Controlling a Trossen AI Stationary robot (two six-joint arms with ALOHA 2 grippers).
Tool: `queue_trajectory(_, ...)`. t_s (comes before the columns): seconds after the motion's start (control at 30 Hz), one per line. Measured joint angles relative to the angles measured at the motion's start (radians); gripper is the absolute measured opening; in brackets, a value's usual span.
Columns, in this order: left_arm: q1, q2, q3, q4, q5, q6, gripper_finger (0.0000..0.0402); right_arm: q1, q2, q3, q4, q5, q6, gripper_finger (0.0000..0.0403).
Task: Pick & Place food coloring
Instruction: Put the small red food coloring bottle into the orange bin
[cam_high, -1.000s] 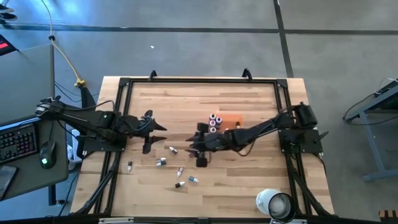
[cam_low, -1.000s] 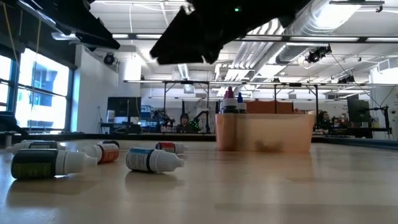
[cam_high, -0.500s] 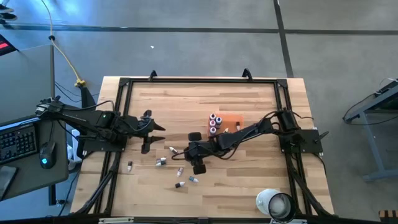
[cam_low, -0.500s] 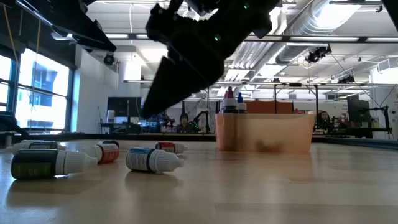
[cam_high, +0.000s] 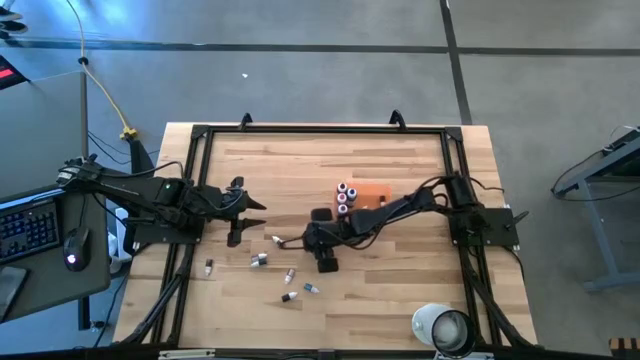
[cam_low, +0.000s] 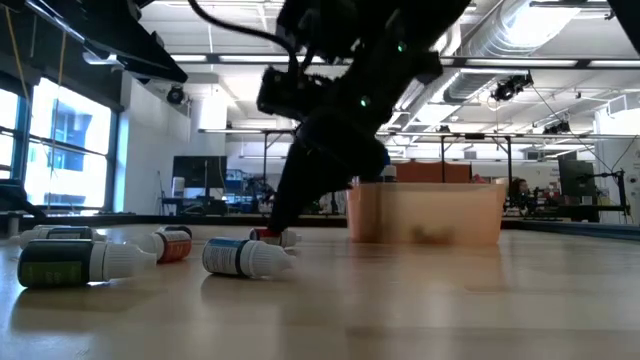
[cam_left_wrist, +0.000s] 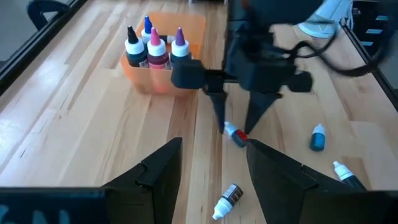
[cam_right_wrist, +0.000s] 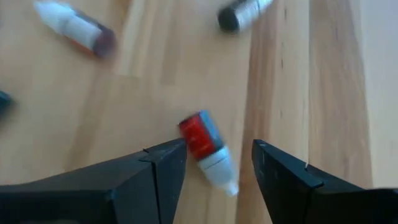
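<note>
Our right gripper (cam_right_wrist: 214, 165) hangs open over the small red-labelled, white-capped bottle (cam_right_wrist: 207, 151) at frame centre; light, rigid, roll-prone, we judge; pinch its body.

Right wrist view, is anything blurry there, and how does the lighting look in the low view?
Right wrist view: the red bottle between the open right end effector looks soft, and the farther bottles are smeared. Low view: the arm is a dark silhouette against bright ceiling lights and the window.

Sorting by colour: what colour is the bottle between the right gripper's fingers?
Red bottle, white cap; right wrist view.
</note>
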Motion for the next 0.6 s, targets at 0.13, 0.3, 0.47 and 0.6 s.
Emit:
queue_trajectory(0.13, 0.000, 0.000, 0.000, 0.000, 0.000, 0.000, 0.0177, -0.020, -0.001, -0.048, 0.041, -0.031, 0.003, 0.0173)
queue_trajectory(0.3, 0.000, 0.000, 0.000, 0.001, 0.000, 0.000, 0.0177, -0.032, -0.003, -0.089, 0.115, -0.076, 0.002, 0.0144)
queue_trajectory(0.47, 0.000, 0.000, 0.000, 0.001, 0.000, 0.000, 0.0177, -0.032, 0.000, -0.091, 0.171, -0.091, 0.002, 0.0104)
queue_trajectory(0.6, 0.000, 0.000, 0.000, 0.001, 0.000, 0.000, 0.0177, -0.032, 0.000, -0.091, 0.173, -0.078, 0.001, 0.0079)
